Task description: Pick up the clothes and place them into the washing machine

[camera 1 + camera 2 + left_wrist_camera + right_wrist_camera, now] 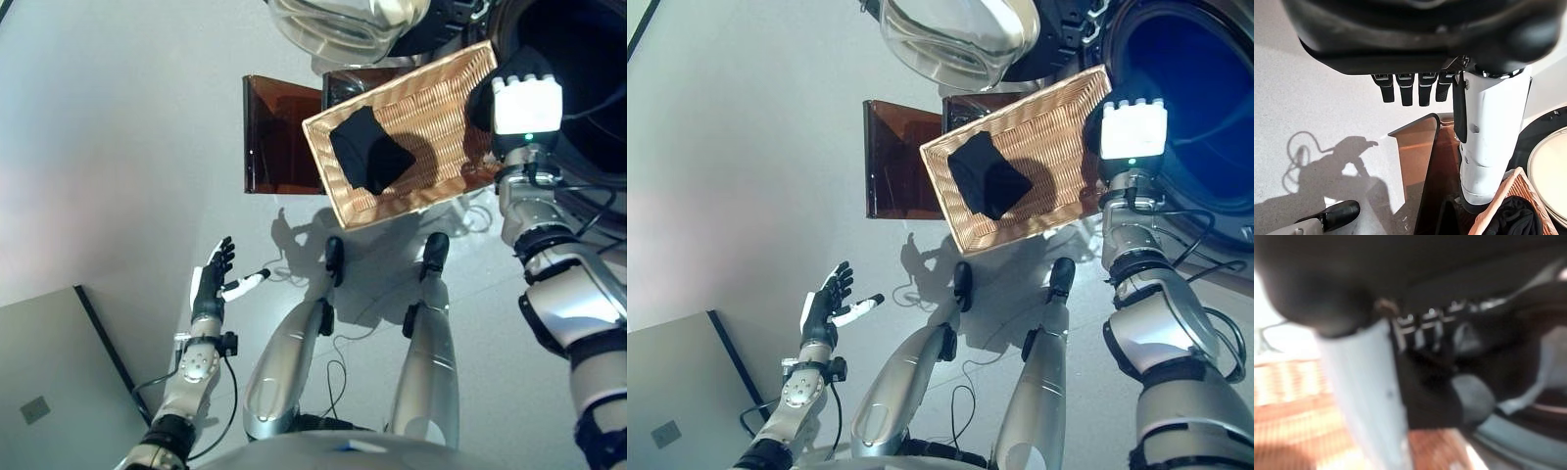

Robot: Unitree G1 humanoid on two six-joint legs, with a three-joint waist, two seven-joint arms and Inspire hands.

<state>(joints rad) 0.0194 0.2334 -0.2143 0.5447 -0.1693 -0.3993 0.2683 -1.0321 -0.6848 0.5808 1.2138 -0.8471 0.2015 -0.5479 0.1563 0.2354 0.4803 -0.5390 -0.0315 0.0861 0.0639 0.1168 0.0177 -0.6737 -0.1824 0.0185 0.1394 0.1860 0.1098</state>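
While the right hand (527, 103) is raised at about 2 o'clock, at the basket's far edge near the drum (1205, 108), its fingers seem open close to a dark cloth (1425, 396), though this view is unclear. Another dark garment (369, 152) lies crumpled in the wicker basket (431, 186), toward its 9 o'clock side. It looks light, soft and limp, so I think a pinch on a raised fold at the middle would hold best. The left hand (214, 279) hangs empty at 7 o'clock, fingers straight.
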